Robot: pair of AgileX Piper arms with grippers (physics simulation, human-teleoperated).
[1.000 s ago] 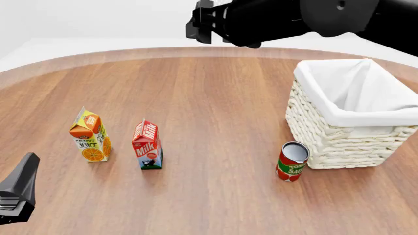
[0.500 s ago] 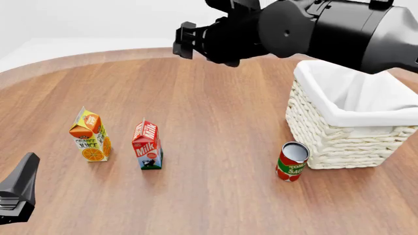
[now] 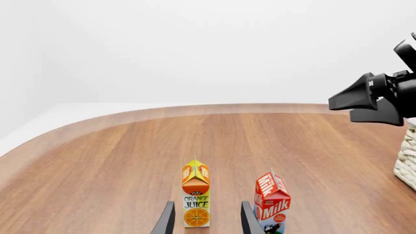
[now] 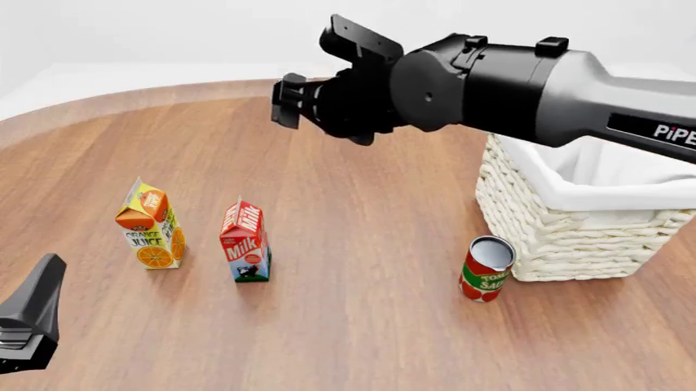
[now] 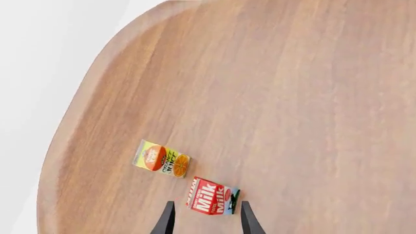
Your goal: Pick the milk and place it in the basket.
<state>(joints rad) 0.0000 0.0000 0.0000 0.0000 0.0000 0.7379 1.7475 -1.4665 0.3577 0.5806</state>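
**A:** Where does the milk [image 4: 246, 242] stand?

**B:** Upright on the wooden bench [image 4: 359, 212], toward the left side in the front view, nothing touching it. The orange juice carton [image 4: 151, 224] stands just beside it on its left, also upright, with a gap between them.

**A:** And the basket [image 4: 582, 195]?

**B:** Over on the right side of the bench, well apart from the milk. It is cream wicker with a white cloth lining, and the lining shows bare as far as I can see. A red tomato-sauce can [image 4: 486, 268] stands just beside its near left corner, upright.

**A:** What about the right hand [image 4: 287, 100]?

**B:** It hangs high above the bench, out past the middle, with the black arm reaching across over the basket's far left corner. It is well above the milk and holds nothing. In its own wrist view the two fingertips [image 5: 167, 220] stand apart, and the milk [image 5: 213, 196] shows far below in the gap between them, with the juice carton [image 5: 160, 159] near it.

**A:** The left hand [image 4: 28, 326]?

**B:** Low at the near left edge of the front view, clear of both cartons. Its wrist view shows the fingers [image 3: 166, 222] apart and empty, with the juice carton [image 3: 196, 193] framed between them farther off and the milk [image 3: 272, 203] just beside.
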